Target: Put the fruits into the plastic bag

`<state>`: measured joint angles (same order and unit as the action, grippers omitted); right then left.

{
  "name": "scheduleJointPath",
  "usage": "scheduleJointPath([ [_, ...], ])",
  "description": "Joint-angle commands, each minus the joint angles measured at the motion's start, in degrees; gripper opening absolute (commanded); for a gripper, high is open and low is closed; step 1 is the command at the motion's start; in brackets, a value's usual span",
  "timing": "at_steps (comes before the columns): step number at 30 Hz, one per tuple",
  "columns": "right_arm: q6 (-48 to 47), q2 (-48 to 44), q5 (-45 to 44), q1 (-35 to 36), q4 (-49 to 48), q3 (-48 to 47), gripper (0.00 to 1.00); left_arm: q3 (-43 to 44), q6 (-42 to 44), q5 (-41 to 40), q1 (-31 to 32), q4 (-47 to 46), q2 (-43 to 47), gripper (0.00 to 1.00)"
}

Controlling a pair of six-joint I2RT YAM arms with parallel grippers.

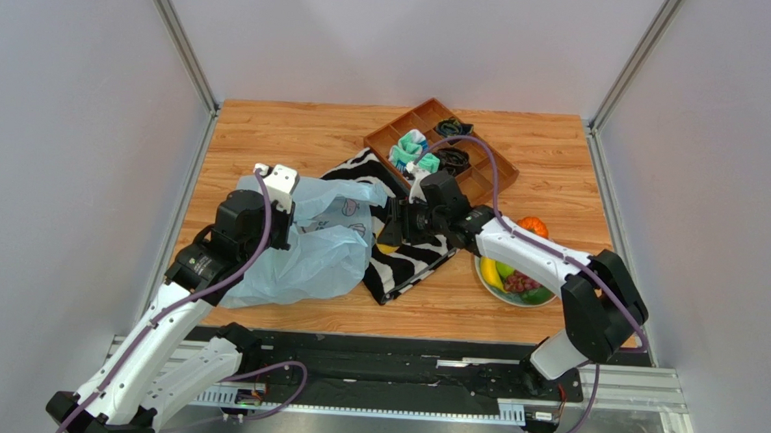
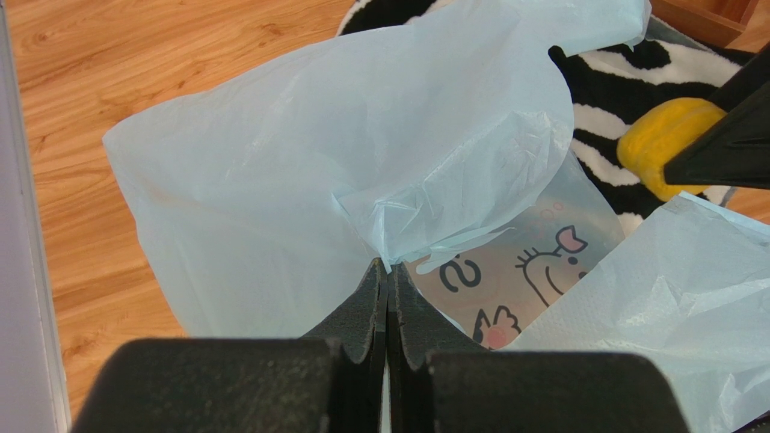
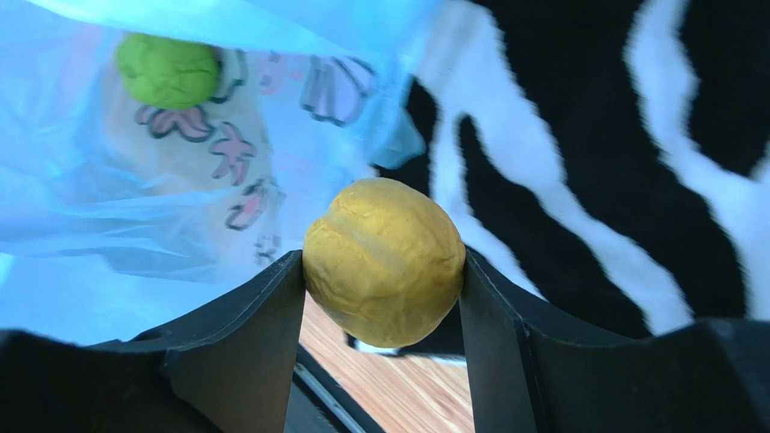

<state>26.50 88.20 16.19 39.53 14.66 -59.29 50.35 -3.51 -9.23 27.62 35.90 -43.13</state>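
The light-blue plastic bag [image 1: 305, 247] lies left of centre on the table. My left gripper [image 2: 389, 268] is shut on a fold of the plastic bag [image 2: 361, 153] and holds its mouth up. My right gripper [image 3: 384, 271] is shut on the yellow lemon [image 3: 383, 260] and holds it above the zebra cloth [image 3: 578, 162], just right of the bag's mouth. The lemon also shows in the left wrist view [image 2: 664, 140]. A green apple [image 3: 167, 70] lies inside the bag [image 3: 136, 180]. A banana [image 1: 492, 272], a grape bunch [image 1: 520, 281] and a dark green fruit [image 1: 539, 295] sit on a plate [image 1: 482, 281] at the right.
A zebra-striped cloth [image 1: 412, 262] lies under the bag's right side. A brown compartment tray [image 1: 479, 177] with teal-and-white socks [image 1: 409, 151] and dark items stands at the back. An orange fruit [image 1: 533, 226] sits behind the plate.
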Motion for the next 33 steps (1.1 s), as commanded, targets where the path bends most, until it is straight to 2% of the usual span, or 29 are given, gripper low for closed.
scheduleJointPath([
  [1,3.8,1.8,4.9,0.7,-8.0,-5.2,0.36,1.3,1.0,0.6,0.1,-0.7,0.2,0.0],
  [18,6.7,15.4,11.4,5.6,-15.8,-15.8,0.35,1.3,1.0,1.9,0.1,-1.1,-0.2,0.0],
  [33,4.0,24.6,15.3,12.3,-11.8,-18.6,0.36,1.4,1.0,2.3,0.1,-0.9,-0.4,0.0],
])
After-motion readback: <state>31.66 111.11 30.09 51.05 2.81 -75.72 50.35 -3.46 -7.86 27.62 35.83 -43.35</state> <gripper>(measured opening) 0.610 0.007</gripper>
